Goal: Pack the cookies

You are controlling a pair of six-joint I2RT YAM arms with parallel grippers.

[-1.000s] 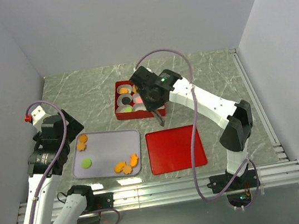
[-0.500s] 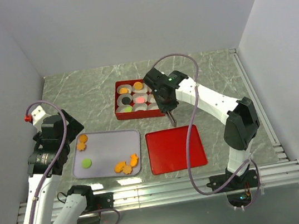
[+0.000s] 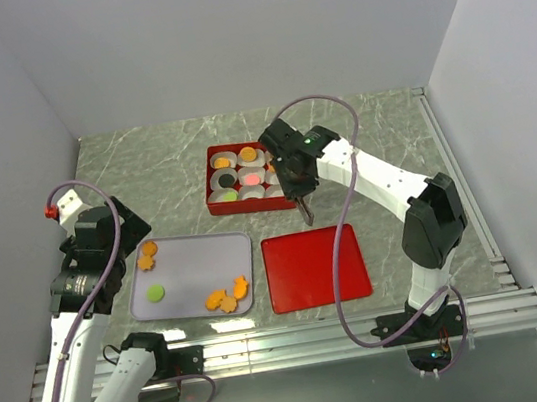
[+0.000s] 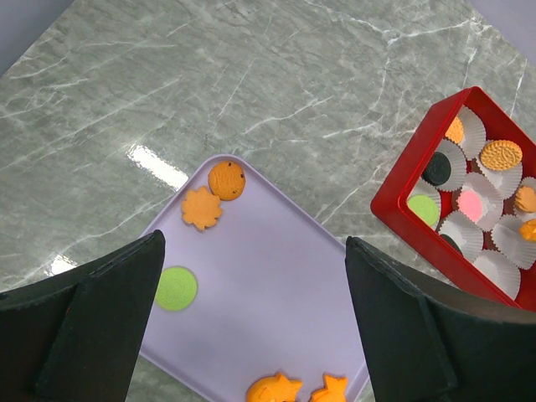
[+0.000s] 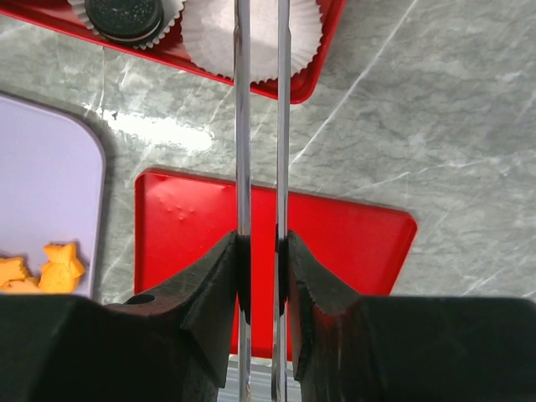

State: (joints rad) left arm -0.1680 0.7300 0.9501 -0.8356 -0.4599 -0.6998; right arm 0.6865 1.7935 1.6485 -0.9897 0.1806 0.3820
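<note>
Several cookies lie on the lilac tray (image 3: 193, 273): two orange ones (image 3: 147, 254) at its far left, a green disc (image 3: 155, 293), and orange shaped ones (image 3: 228, 296) at the front. In the left wrist view they are a round orange cookie (image 4: 226, 179), a flower (image 4: 202, 208), a green disc (image 4: 176, 288) and star shapes (image 4: 274, 389). The red box (image 3: 213, 179) holds paper cups with orange, black, pink and green cookies. My left gripper (image 4: 254, 243) is open above the tray. My right gripper (image 3: 296, 182) is shut on metal tweezers (image 5: 261, 100), their tips over the gap between box and red lid (image 3: 314, 267).
The red lid (image 5: 335, 243) lies flat right of the lilac tray (image 5: 42, 193). An empty white paper cup (image 5: 251, 33) and a black cookie (image 5: 126, 12) sit in the box's near row. Grey walls close in left, back and right; a metal rail runs along the near edge.
My right arm has swung right, off the middle of the box to its right front corner, carrying the tweezers. The left arm and the cookies have not moved.
</note>
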